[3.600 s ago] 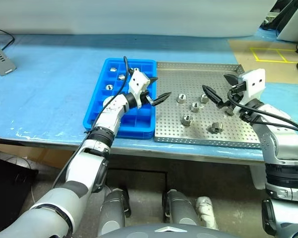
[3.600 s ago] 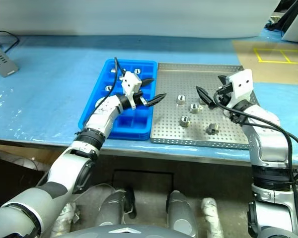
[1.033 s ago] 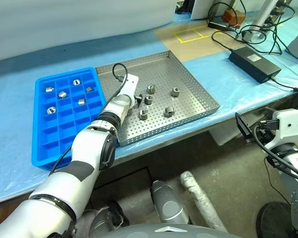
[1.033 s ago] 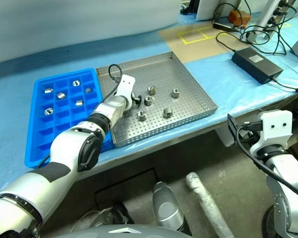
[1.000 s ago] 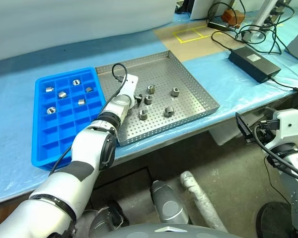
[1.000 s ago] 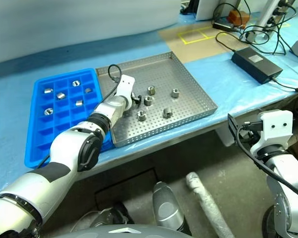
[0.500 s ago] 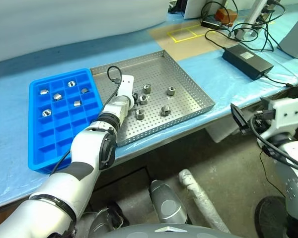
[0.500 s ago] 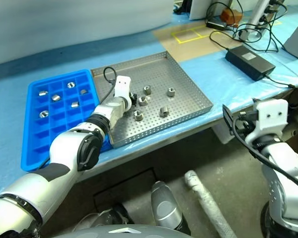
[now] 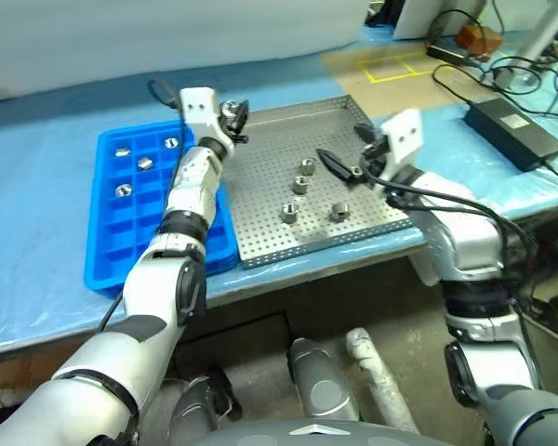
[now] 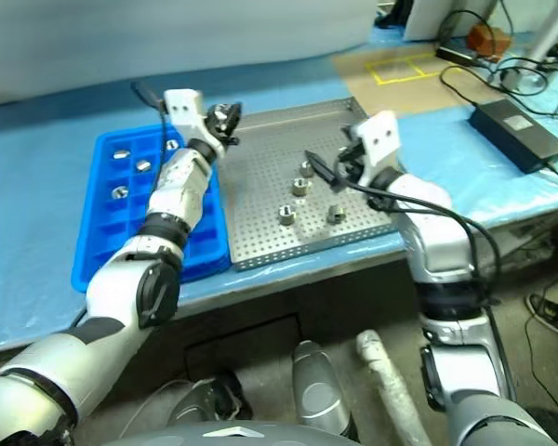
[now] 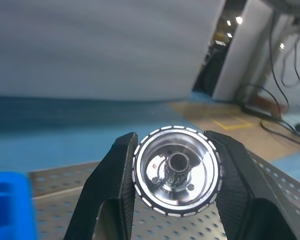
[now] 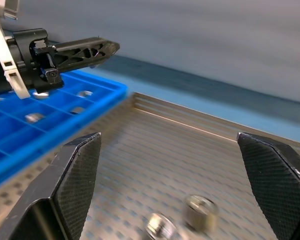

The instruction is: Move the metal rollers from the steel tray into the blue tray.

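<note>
My left gripper (image 9: 233, 113) is raised above the seam between the two trays and is shut on one metal roller (image 11: 176, 170), a shiny ring with a central hole clamped between both fingers. The blue tray (image 9: 158, 243) lies to the left with several rollers (image 9: 122, 190) in its far compartments. On the steel tray (image 9: 260, 204) to the right lie several more rollers (image 9: 299, 184). My right gripper (image 9: 339, 140) hovers open over the steel tray's right half with nothing between its fingers. The right wrist view shows two rollers (image 12: 200, 212) below it.
A black power adapter (image 9: 511, 119) with cables lies at the back right on the blue table cover. A brown mat with yellow tape marks (image 9: 395, 67) sits behind the steel tray. The table's front edge runs just in front of both trays.
The camera has swung. My left gripper closed on a roller in the steel tray and lifted it up. My right arm rose from beside the table to above the steel tray.
</note>
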